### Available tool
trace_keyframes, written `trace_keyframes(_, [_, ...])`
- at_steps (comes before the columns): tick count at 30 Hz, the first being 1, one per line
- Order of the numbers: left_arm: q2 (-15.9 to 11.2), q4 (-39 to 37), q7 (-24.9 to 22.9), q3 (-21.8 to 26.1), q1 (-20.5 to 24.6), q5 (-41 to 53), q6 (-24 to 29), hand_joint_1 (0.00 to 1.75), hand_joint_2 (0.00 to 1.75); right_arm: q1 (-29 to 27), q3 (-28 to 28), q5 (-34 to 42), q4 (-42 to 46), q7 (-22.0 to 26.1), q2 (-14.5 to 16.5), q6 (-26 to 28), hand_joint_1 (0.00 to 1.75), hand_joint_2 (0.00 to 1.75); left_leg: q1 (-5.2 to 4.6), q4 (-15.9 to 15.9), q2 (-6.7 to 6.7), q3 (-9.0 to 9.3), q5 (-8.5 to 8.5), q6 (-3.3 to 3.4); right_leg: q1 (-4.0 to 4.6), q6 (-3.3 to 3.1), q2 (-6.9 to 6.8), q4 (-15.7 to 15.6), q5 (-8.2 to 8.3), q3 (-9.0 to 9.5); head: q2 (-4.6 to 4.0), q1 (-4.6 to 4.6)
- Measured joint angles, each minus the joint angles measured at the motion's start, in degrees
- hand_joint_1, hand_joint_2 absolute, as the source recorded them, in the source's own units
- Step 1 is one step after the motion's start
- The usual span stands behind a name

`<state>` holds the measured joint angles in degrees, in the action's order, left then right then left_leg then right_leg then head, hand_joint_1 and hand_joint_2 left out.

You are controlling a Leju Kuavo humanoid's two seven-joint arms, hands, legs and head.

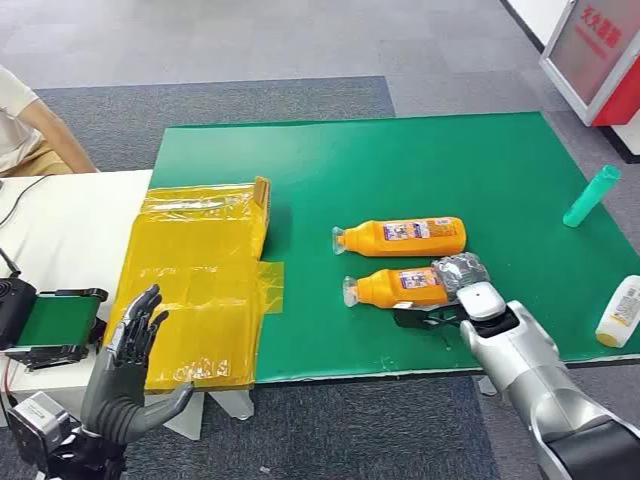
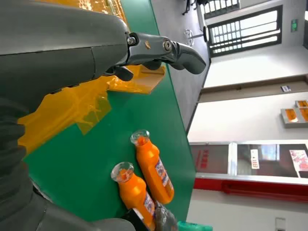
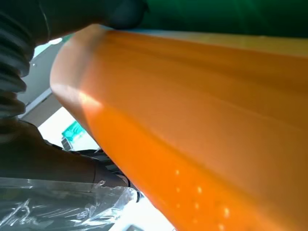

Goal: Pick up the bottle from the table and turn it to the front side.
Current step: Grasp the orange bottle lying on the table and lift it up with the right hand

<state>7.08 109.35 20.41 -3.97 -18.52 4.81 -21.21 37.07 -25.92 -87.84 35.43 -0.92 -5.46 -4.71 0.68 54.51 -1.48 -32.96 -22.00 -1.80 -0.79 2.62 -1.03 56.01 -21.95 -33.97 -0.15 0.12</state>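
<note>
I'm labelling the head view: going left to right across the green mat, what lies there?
Yellow plastic bag → two orange bottles, the nearer at the right hand → teal bottle → white bottle.

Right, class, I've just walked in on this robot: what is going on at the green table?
The robot's right hand is closed around the base of the nearer orange plastic bottle, which lies on its side on the green mat. A second orange bottle lies just behind it, untouched. The left hand hovers open beside the yellow plastic bag, holding nothing.
</note>
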Motion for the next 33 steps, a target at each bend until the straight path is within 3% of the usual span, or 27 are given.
trace_keyframes(16, [0.1,0.2,-1.1,0.7,-0.2,-1.0,-0.9,0.00,1.75,1.0,-0.6,1.7,-1.2,1.2,1.8,1.1,1.75,1.75,0.03,0.0,-0.01,-0.01,0.00,-0.04,0.03,-0.03,0.02,0.0,0.00,-0.04,0.00,-0.01])
trace_keyframes(21, [0.1,0.2,-1.2,1.1,-0.2,-0.9,-1.6,0.00,1.75,-1.5,5.6,20.9,2.5,9.7,4.4,-2.2,1.75,1.75,0.08,0.0,0.00,-0.08,0.01,-0.06,0.07,-0.04,0.03,0.0,-0.01,-0.12,0.00,0.00])
trace_keyframes(27, [0.1,0.2,-1.2,1.6,-0.3,-0.5,-1.5,0.00,1.75,-8.8,10.5,40.4,13.9,12.8,6.9,-7.6,1.75,1.75,0.06,0.0,0.10,-0.52,0.07,-0.03,0.07,0.02,-0.06,0.0,-0.05,-0.47,0.00,0.02])
trace_keyframes(33, [0.3,0.2,-2.9,2.9,-0.6,-5.5,-2.6,0.00,1.75,-19.5,11.0,64.7,29.9,14.0,7.3,-12.6,1.75,1.75,0.03,0.0,0.13,-0.79,-0.03,0.02,0.06,0.10,-0.11,0.0,-0.19,-0.70,0.00,0.00])
